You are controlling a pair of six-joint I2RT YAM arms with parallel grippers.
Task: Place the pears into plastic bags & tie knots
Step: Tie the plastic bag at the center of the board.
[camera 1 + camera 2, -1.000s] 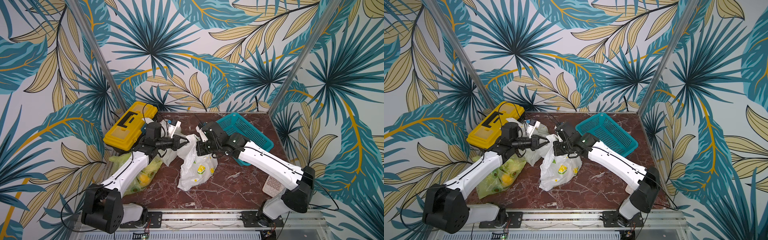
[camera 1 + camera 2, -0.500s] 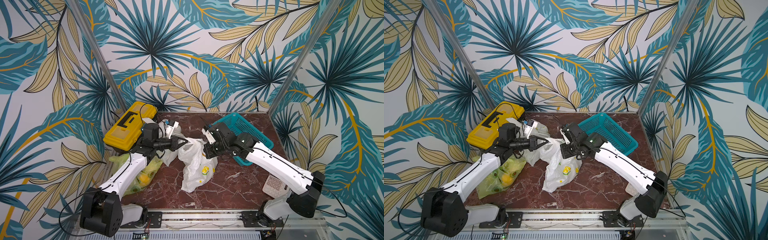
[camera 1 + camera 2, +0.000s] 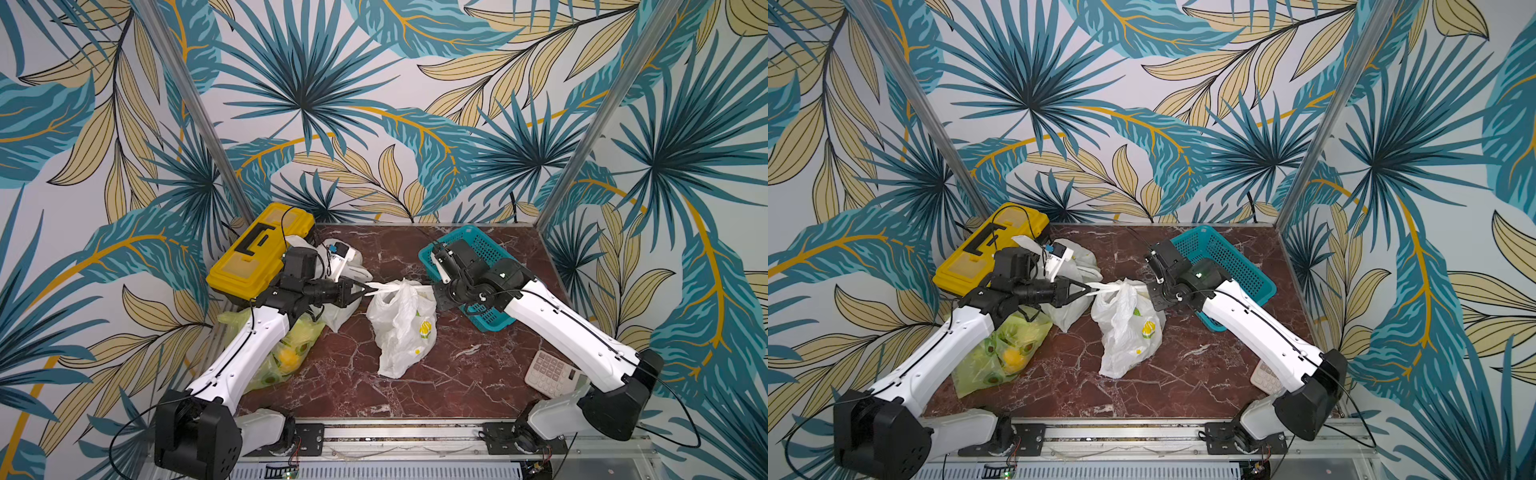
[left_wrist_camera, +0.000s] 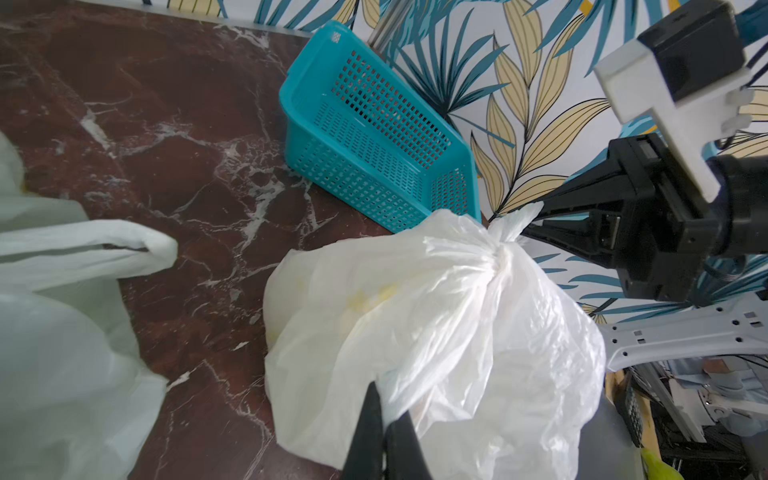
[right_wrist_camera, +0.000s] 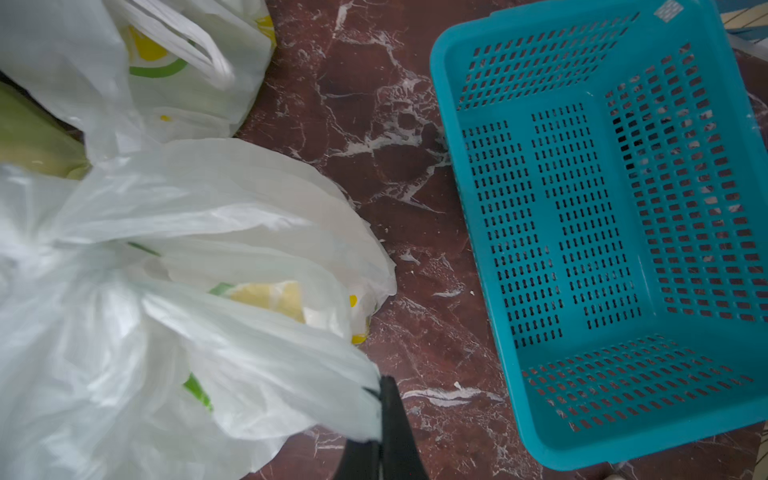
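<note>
left tool (image 3: 365, 289) and right tool (image 3: 432, 287) are pinching opposite handles of the lemon-print bag (image 3: 405, 328) at mid-worktop, apparently cinching its knot. green bag (image 3: 967, 374) is lying with pears (image 3: 1011, 356) inside; teal basket (image 3: 490, 322) is holding none. other knots: cannot tell.

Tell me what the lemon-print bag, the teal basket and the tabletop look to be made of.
Lemon-print bag: thin plastic film, slightly glossy. It crinkles and lets its contents show faintly.
Teal basket: rigid moulded plastic, smooth, with regular grid holes.
Tabletop: looks like reddish-brown marble with white veins, polished. It could equally be laminate or a printed surface.
</note>
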